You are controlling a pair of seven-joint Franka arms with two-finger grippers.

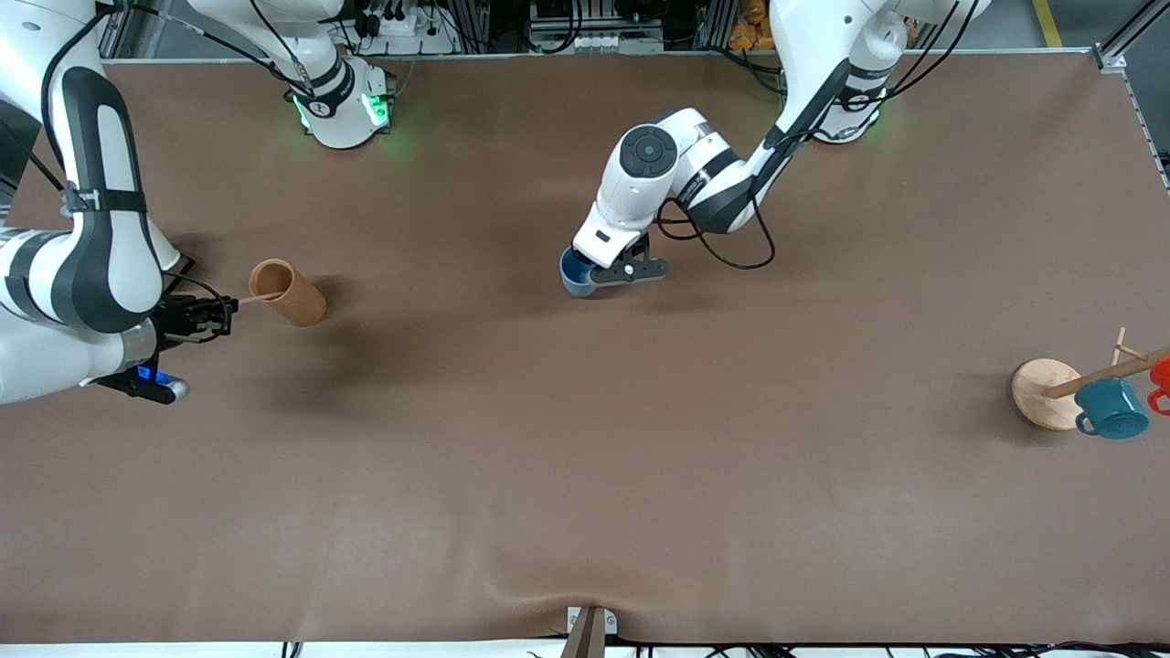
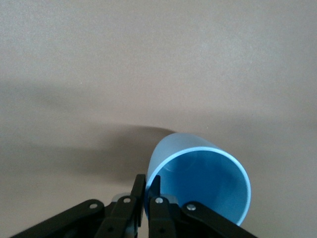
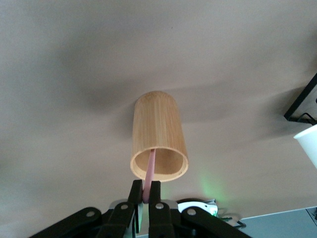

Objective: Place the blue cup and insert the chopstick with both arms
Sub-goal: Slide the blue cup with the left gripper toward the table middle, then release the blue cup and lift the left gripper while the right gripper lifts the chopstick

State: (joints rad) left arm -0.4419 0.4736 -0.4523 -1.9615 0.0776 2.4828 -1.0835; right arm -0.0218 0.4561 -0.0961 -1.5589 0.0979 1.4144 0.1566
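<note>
The blue cup [image 1: 574,274] is at the middle of the table, under the left arm's hand. My left gripper [image 1: 596,271] is shut on its wall, one finger inside the rim and one outside; the left wrist view shows the cup [image 2: 203,183] in that grip [image 2: 147,187]. I cannot tell whether the cup touches the table. My right gripper [image 1: 228,306] is shut on the chopstick [image 1: 260,297] at the right arm's end. The stick's free end is inside the mouth of the tan holder [image 1: 291,292]. The right wrist view shows the chopstick [image 3: 150,171], holder [image 3: 157,129] and gripper [image 3: 146,192].
A mug rack with a round wooden base [image 1: 1047,393] stands at the left arm's end. A teal mug [image 1: 1113,408] and a red mug [image 1: 1161,379] hang on it. The brown table [image 1: 585,475] stretches wide toward the front camera.
</note>
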